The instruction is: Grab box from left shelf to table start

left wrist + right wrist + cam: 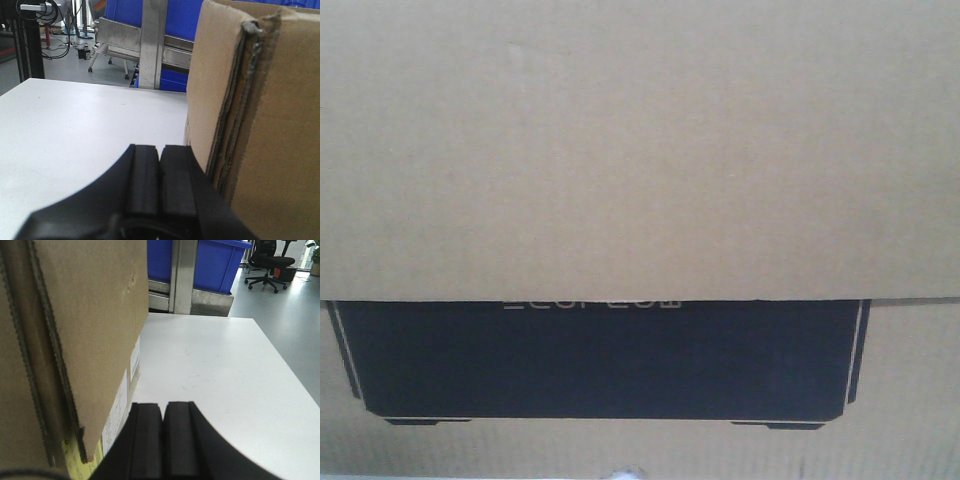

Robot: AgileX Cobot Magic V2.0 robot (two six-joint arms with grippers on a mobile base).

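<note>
Box point(640, 150) fills front view, sits over white table point(75, 125) between both arms, long axis apparently crosswise. Shelf point(180, 280) behind. Left gripper point(160, 165) clenched empty, box just to its right. Right gripper point(162, 425) likewise clenched, box to its left. Neither arm clearly nearer.

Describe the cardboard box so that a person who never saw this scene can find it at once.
Start at the white table in front of the metal shelf with blue bins. The box stands on that table, between the two shut black grippers, left and right. It is the only brown corrugated thing, with one wide black printed panel.
</note>
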